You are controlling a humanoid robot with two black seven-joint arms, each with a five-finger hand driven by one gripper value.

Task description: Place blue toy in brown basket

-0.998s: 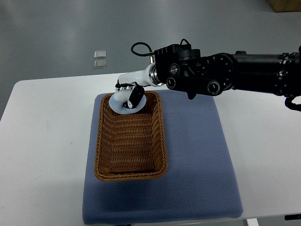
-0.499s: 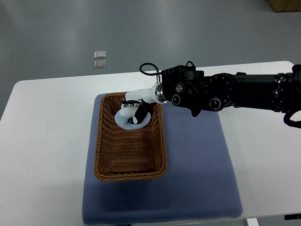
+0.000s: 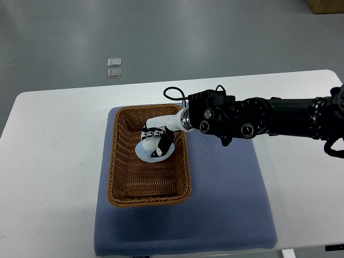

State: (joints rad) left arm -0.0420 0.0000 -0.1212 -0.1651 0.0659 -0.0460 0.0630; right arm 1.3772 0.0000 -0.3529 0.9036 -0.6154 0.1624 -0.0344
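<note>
My right hand reaches in from the right on a black arm. Its fingers are curled over a pale blue toy and grip it. Hand and toy are inside the far half of the brown wicker basket, low over its woven floor. I cannot tell whether the toy touches the floor of the basket. The basket stands on a blue mat. The left arm does not show.
The blue mat lies on a white table whose near edge runs out of the picture. Two small clear square pieces lie on the grey floor beyond the table. A brown box corner shows at the top right.
My right hand has carried the toy from the basket's far rim towards me and down into the basket. The arm has drawn back and lowered with it.
</note>
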